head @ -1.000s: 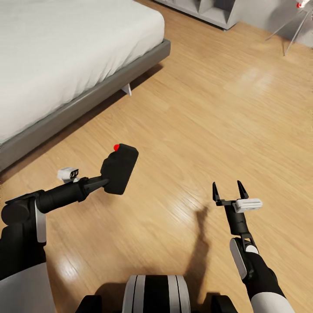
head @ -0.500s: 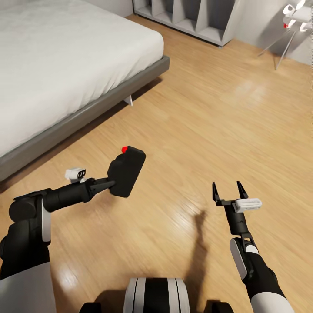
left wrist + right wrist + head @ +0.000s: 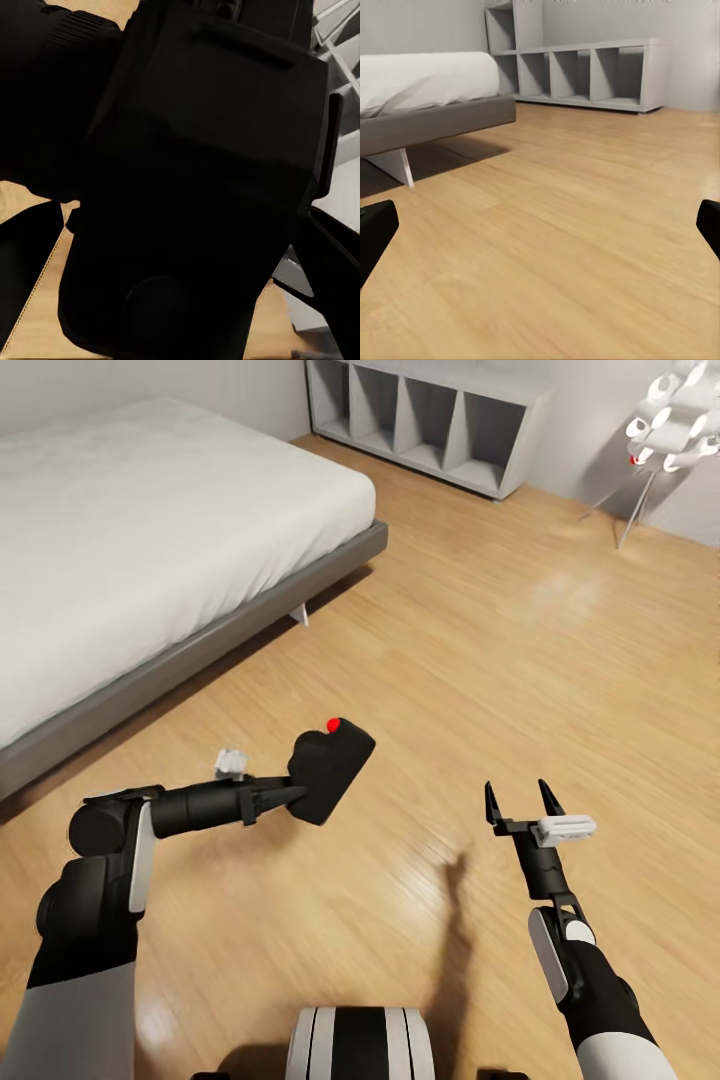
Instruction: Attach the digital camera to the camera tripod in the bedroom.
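Note:
My left gripper is shut on the digital camera, a matte black block with a round red button on top, held above the wood floor in front of me. Seen up close in the left wrist view, the camera's black body hides nearly everything behind it. My right gripper is open with nothing in it, fingers pointing forward over the floor; the tips of its fingers sit at the edges of the right wrist view. The camera tripod is out of view.
A grey-framed white bed takes up the left side. A grey cubby shelf stands against the far wall. A white flower-shaped lamp on thin legs stands at the far right. Light wood floor stretches ahead.
The head view has tilted up, bringing more of the shelf and the lamp into the picture. My left arm has carried the camera to the right. The right gripper has stayed open and still.

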Controlling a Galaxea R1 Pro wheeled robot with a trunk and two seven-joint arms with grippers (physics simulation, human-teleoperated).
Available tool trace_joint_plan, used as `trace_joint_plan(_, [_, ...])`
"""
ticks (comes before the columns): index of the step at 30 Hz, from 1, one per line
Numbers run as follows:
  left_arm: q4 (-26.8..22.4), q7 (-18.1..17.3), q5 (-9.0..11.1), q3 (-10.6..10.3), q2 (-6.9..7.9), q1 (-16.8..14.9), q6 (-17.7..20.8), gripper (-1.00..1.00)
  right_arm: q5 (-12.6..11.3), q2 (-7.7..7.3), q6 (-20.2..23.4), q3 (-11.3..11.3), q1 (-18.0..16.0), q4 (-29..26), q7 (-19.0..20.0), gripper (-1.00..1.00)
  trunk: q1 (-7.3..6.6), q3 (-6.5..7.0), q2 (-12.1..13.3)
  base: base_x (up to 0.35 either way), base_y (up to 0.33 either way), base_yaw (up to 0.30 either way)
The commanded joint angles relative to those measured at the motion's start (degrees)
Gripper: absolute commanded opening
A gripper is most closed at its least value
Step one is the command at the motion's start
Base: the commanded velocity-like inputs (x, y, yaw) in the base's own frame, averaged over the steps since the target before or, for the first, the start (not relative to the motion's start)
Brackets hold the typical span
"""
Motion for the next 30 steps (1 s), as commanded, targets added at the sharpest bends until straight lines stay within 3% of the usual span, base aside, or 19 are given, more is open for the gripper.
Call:
trace_joint_plan(1, [-0.01,0.06,-0.36,-0.30,-0.03,-0.27,0.59,-1.00,-0.59,0.00,0.08,-0.03,-0.02,0.04,0.58,1.00,-0.03,0.20,0.00,0.000,0.000,0.000])
trace_joint_plan(9, [1.04,1.76,-0.38,-1.62,0.97,-2.91,0.59,-1.00,-0.59,0.00,0.46,-0.09,-0.06,0.04,0.54,1.00,-0.24,1.97,0.11,0.000,0.000,0.000])
trace_joint_plan(20, [2.66,1.99,-0.38,-1.88,6.65,-6.35,0.59,-1.00,-0.59,0.00,0.58,-0.10,-0.01,0.09,0.53,1.00,-0.52,4.41,0.26,0.000,0.000,0.000])
trace_joint_plan(30, [2.86,1.96,-0.38,-1.93,7.84,-6.61,0.59,-1.00,-0.59,0.00,1.24,-0.08,0.00,0.12,0.53,1.00,-0.78,6.62,0.39,0.000,0.000,0.000])
